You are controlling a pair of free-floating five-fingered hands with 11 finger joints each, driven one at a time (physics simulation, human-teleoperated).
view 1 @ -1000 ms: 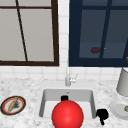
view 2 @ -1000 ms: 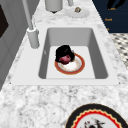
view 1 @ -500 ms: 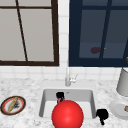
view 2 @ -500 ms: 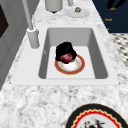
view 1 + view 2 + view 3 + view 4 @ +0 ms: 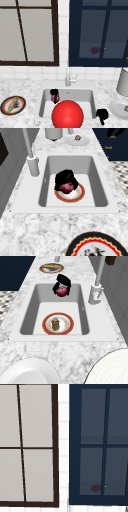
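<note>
My left hand hangs over the back left of the sink, shut on a dark red round fruit. In the left side view this hand and the fruit are above a red-rimmed plate on the sink floor. From the right, the hand holds the fruit beyond the plate, which carries a small brownish item. My right hand floats at the sink's front right corner. A big red ball covers the sink's front in the front view.
The faucet stands behind the sink. A red-rimmed plate with food lies on the left counter. At the right are a white plate and a grey canister. A window and a glass-doored cabinet fill the wall above.
The left hand, with the fruit in it, has drifted a little to the left and slightly up. The right hand has stayed still.
</note>
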